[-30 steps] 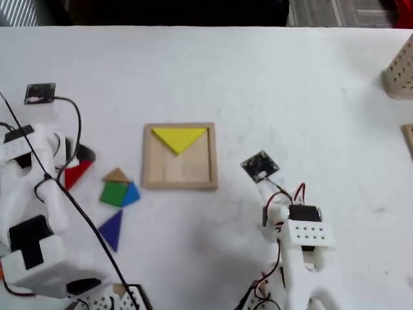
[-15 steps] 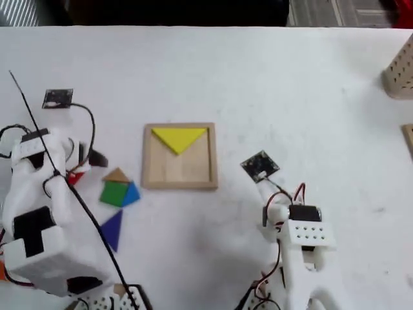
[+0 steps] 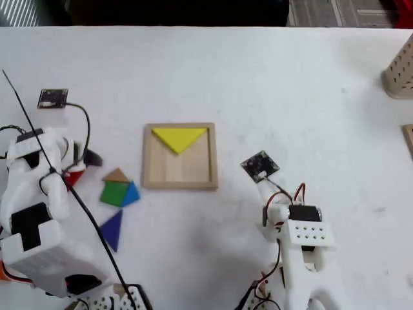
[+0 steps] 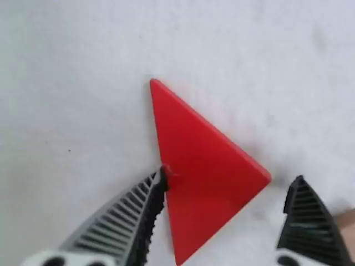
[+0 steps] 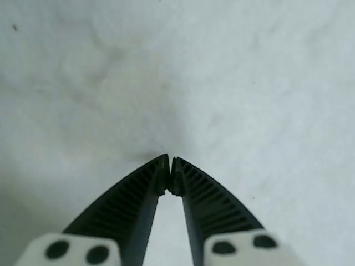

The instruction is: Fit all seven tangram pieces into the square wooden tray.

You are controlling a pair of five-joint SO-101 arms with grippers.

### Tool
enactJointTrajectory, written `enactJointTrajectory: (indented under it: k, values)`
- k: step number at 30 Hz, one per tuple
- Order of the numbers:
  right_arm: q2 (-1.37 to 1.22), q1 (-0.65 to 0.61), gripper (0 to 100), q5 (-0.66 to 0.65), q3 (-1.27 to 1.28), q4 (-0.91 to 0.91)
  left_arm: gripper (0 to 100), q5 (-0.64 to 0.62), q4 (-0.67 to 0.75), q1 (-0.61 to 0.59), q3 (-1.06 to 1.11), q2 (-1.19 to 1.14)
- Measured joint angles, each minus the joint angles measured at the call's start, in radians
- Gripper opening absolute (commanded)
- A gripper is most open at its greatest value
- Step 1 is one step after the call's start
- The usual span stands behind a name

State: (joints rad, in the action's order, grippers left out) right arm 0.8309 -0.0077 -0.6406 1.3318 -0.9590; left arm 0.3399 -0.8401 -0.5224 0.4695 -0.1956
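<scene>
White tabletop carries the square wooden tray, with a yellow triangle seated along its far edge. Just left of the tray lie a tan triangle, a green square, a blue triangle and a purple triangle. Farther left, the left gripper straddles the red triangle, fingers spread wide, one tip touching its edge, nothing clamped. The right gripper hangs over bare table right of the tray, fingertips pressed together, empty

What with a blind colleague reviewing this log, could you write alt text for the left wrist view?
A red triangle lies on the white table inside the open left pincer; one fingertip touches the triangle's edge, the other stands beside a corner.
</scene>
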Motion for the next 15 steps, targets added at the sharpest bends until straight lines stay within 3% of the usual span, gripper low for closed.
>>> enactJointTrajectory:
  k: [15]
  values:
    - [0.0, 0.0, 1.8, 0.0, 0.0, 0.0, 34, 0.003, -0.011, -0.003, 0.005, -0.006]
